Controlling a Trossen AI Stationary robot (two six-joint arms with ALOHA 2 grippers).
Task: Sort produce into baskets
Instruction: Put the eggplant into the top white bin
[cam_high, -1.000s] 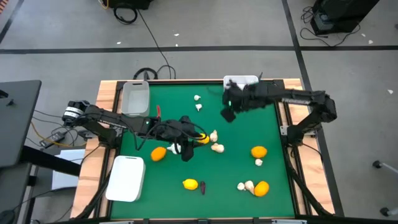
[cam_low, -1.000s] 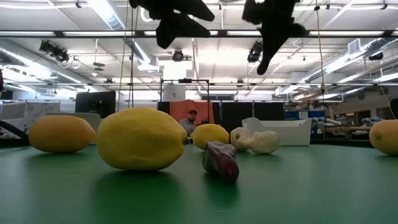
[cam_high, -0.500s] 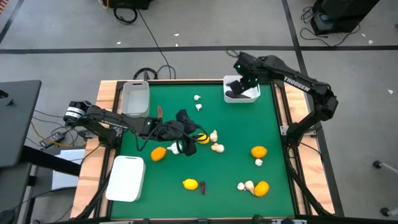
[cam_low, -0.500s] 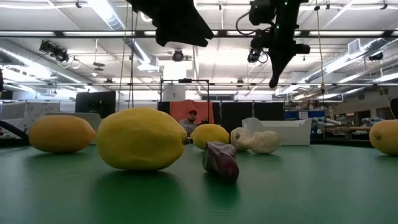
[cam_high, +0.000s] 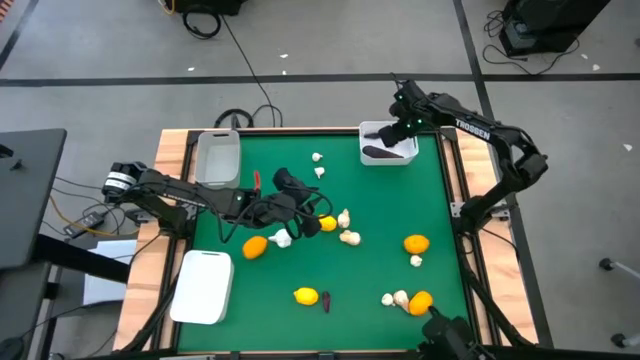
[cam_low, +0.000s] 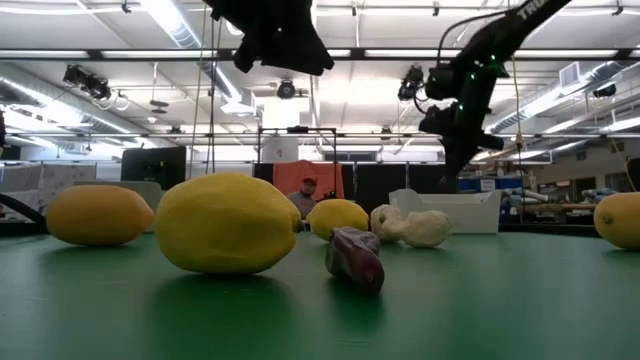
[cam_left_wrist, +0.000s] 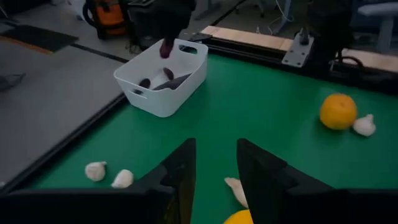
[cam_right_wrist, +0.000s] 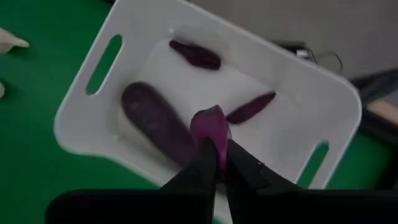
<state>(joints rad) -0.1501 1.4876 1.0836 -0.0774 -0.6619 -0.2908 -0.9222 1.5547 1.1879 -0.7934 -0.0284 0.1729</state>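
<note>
A small purple eggplant piece hangs over the white basket at the table's far right corner, pinched in the right gripper; three more purple pieces lie inside. The left gripper hovers mid-table above a yellow fruit — fingers parted, gripping nothing.

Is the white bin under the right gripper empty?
No. The white bin holds three dark purple pieces; the right gripper grips a fourth above it.

White lettering "TROSSEN" runs along the right arm, up the arm from its jaws; nothing else reads clearly
</note>
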